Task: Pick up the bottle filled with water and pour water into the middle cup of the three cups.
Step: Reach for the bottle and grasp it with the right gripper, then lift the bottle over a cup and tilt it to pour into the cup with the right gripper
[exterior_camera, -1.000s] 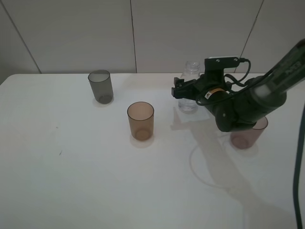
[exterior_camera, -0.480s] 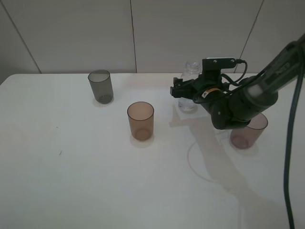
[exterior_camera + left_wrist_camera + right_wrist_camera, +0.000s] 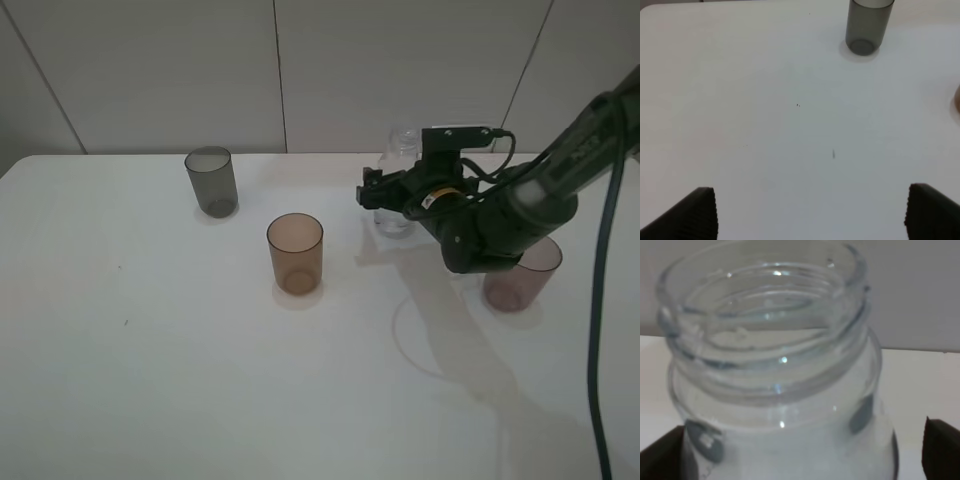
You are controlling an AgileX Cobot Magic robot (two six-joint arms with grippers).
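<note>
The clear bottle (image 3: 403, 141) stands uncapped at the back of the table, with water in it (image 3: 775, 365). My right gripper (image 3: 384, 191) is at the bottle's body with a jaw on each side, open, and a gap still shows beside one fingertip (image 3: 942, 450). The amber middle cup (image 3: 295, 253) stands upright to the bottle's front left, apart from the gripper. The grey cup (image 3: 211, 181) is at the back left and the pinkish cup (image 3: 520, 284) sits partly behind my right arm. My left gripper (image 3: 810, 215) hovers open over bare table, nothing between its fingers.
A white table (image 3: 150, 370) carries everything, and a pale wall rises behind it. The grey cup (image 3: 867, 25) shows ahead of the left gripper. A dark cable (image 3: 605, 300) hangs down the right side. The thin looped shadow of the arm's cable lies on the table in front of the right arm.
My right arm has edged slightly further in around the bottle. The bottle and the cups have not moved.
</note>
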